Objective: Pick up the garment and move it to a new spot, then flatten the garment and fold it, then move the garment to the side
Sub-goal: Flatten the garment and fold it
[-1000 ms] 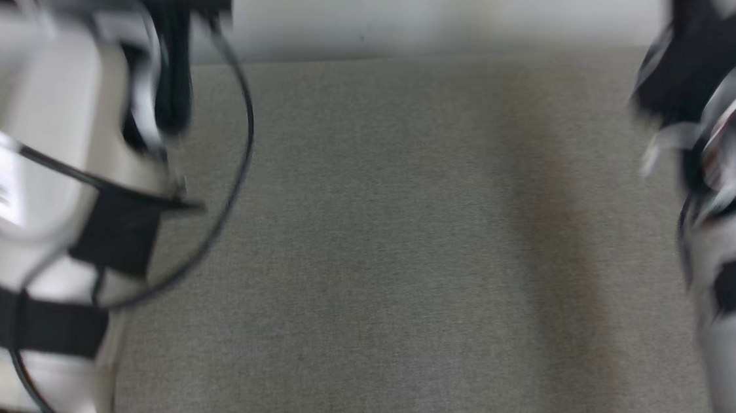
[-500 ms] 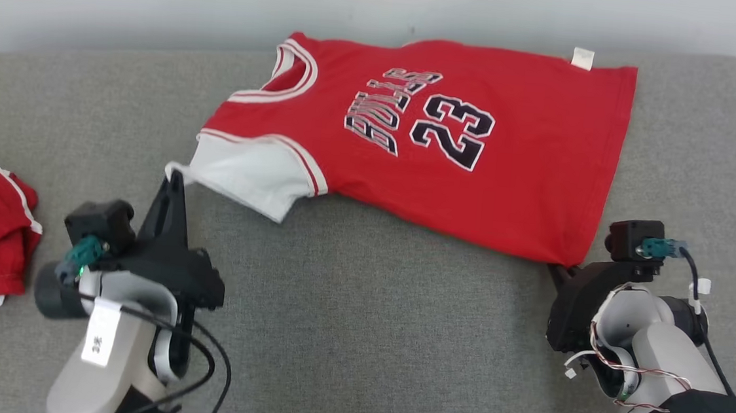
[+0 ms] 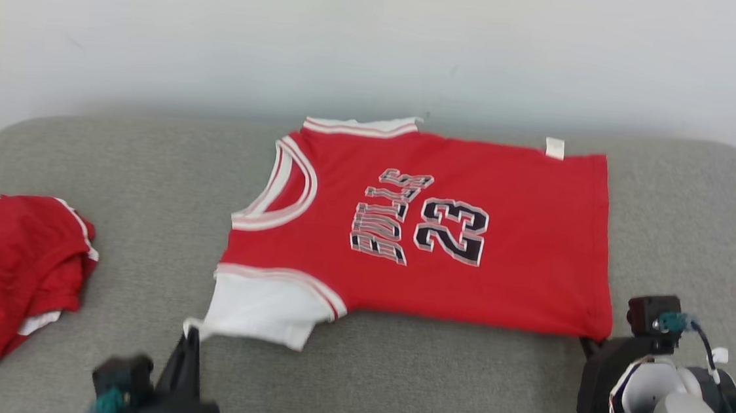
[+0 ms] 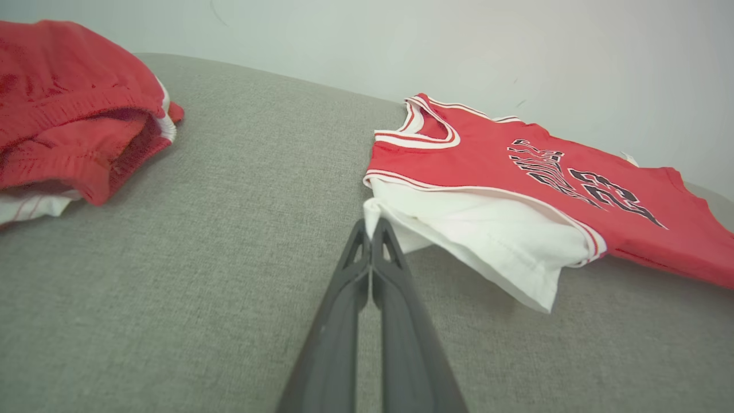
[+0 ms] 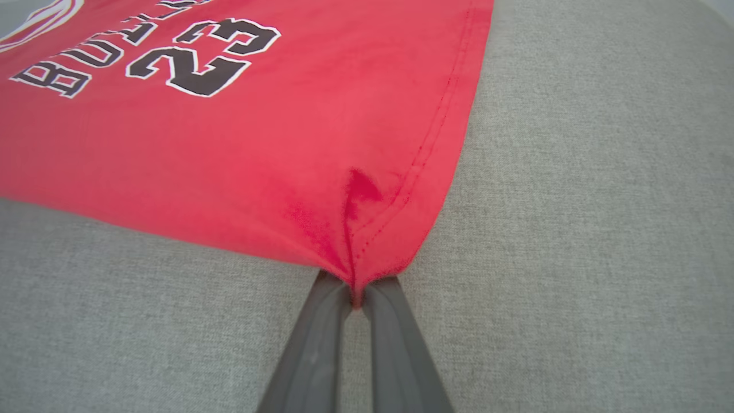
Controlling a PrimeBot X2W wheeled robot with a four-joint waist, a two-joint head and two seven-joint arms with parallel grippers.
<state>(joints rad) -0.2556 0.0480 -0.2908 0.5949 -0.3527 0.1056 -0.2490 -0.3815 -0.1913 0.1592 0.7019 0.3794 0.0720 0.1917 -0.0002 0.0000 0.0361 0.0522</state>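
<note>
Closest in, the left gripper (image 4: 373,228) has its two long dark fingers pressed tight together on the corner of the soft white sleeve (image 4: 487,229), so it's pinching cloth, not open. The right gripper (image 5: 356,287) is squeezed tight too, w/ the bottom hem corner (image 5: 373,246) bunched up between its tips. Both hold the same thing: the red jersey (image 3: 418,237) w/ a black "23" on it. It lies front-up, spread out in the middle of the flat grey cloth cushion (image 3: 394,379), neck to the left, hem to the right. Its far edge, w/ a small white tag (image 3: 554,147), sits near the plain white wall (image 3: 355,35). I think the step now is the flattening. To do it well, pull both corners gently apart & toward the robot at the same time, low over the cushion, so the near edge goes straight. The white sleeve looks a bit lifted & wrinkly, so it needs the most care. Don't tug hard, or the far side may slide & bunch up. Then let go softly. As for what holds stuff, it's just the cushion: it has the jersey on it, plus a crumpled red cloth pile (image 3: 8,270) w/ white trim, well apart at the left.
</note>
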